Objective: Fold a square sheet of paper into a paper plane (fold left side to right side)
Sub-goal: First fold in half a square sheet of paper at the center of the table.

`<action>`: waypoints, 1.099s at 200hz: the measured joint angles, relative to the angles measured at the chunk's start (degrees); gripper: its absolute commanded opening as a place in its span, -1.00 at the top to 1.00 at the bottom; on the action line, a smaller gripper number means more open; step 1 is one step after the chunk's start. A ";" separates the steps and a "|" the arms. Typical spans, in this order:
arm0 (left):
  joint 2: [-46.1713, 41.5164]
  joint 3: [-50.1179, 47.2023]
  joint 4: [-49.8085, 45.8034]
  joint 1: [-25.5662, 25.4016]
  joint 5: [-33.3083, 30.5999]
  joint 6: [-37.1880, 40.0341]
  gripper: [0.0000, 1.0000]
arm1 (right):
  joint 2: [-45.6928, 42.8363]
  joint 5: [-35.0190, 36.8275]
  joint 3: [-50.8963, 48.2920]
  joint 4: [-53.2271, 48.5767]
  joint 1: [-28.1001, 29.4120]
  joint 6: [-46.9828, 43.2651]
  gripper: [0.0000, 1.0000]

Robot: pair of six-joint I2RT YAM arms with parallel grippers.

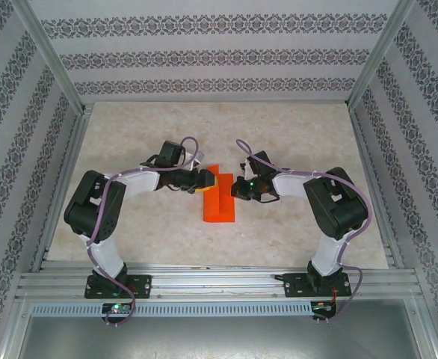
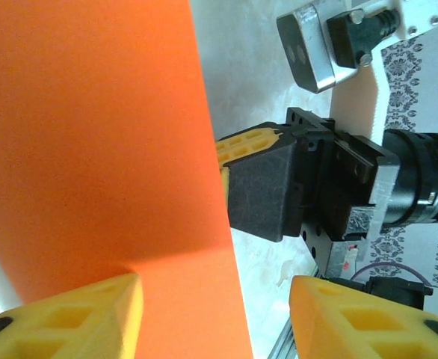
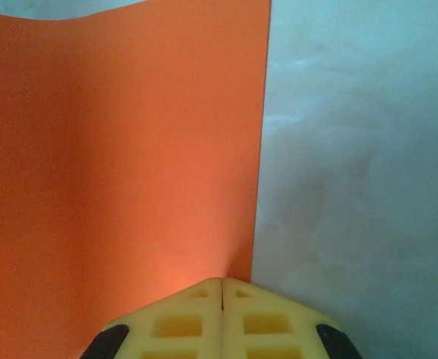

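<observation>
Looking from overhead: we find the square sheet of paper [image 1: 217, 206] partly folded up on the table [image 1: 129, 142], directly between the two tools. It reads as a strip narrower than a square, and its far part is raised.
Left gripper, overhead: the left gripper [image 1: 207, 182] has its tips at the sheet's far part.
Right gripper, overhead: the right gripper [image 1: 238, 187] faces it, with the sheet just ahead of its tips.
Left wrist, tool state: the yellow fingers [image 2: 69, 321] stand well apart and grip nothing.
Left wrist, paper: the orange sheet stretches ahead of one finger and partly into the gap between the two.
Left wrist, partner: the other tool's tips touch the sheet's edge.
Right wrist, tool state: its fingers are pressed together with only a seam between them.
Right wrist, paper: the sheet begins right at the tips and runs ahead and to one side, with bare table on the other side. We judge the tips pin the sheet rather than pinch it.
Handling: we expect it to be very light, limp and easily creased, and likely to slide on the smooth table.
Where to hold: we would pinch a free edge or corner lightly while the closed tool holds the rest down.
</observation>
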 measured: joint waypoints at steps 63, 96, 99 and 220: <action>2.23 0.66 0.33 -1.29 -1.57 -0.57 0.64 | 0.00 -0.15 0.00 0.17 0.00 0.00 1.00; 2.49 1.22 0.33 -1.29 -2.62 -0.15 1.00 | 0.00 -0.17 0.00 0.33 0.00 0.02 1.00; 2.51 1.27 0.33 -1.29 -2.69 -0.28 1.00 | -0.04 -0.17 0.00 0.33 0.00 0.02 1.00; 2.97 1.42 0.15 -1.99 -3.08 -0.15 1.00 | -9.64 -6.95 -6.29 9.90 -2.64 2.91 -0.02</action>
